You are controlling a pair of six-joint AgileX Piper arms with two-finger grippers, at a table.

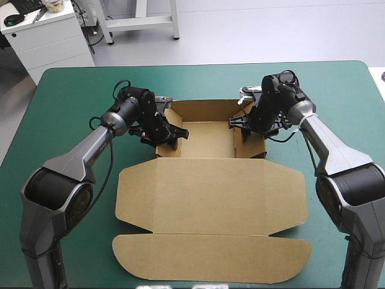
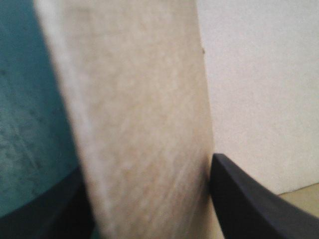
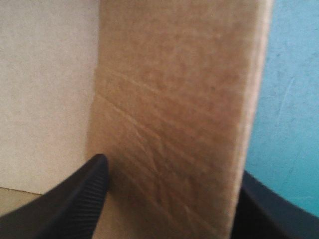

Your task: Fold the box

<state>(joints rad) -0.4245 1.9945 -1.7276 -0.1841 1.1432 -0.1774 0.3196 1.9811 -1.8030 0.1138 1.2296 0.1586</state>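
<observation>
Nearest me on the teal-green counter the brown box lies mostly flat. Its rounded flap comes first, then the wide lid panel; both are left down because, as I judge it, the tray has to stand before they matter. Beyond them the tray part is half built, and that is where I work. My left jaws are opening around the left side wall, one black finger inside and the other outside. My right jaws straddle the right side wall the same way (a mirrored pose). Farthest off, the far wall stands raised between the two, on the counter's far half.
</observation>
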